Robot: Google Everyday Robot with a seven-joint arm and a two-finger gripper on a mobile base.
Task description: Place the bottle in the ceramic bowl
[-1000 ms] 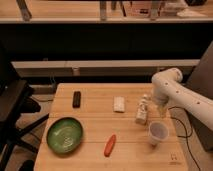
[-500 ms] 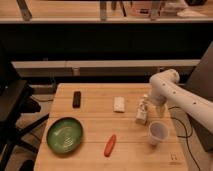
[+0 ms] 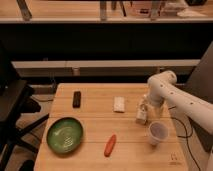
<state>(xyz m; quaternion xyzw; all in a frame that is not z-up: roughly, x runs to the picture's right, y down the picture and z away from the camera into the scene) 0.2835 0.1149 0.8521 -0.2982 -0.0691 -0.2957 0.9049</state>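
The small clear-whitish bottle lies on its side on the wooden table, right of centre. My gripper is at the bottle's top, at the end of the white arm that comes in from the right. The glossy green ceramic bowl sits at the table's front left, far from the gripper, and holds nothing.
A translucent white plastic cup stands just in front and to the right of the bottle. A flat white block lies left of the bottle. An orange carrot-like item lies at the front centre. A black object lies at the back left.
The arm has shifted slightly left and down toward the bottle. The bottle and the other objects have not moved.
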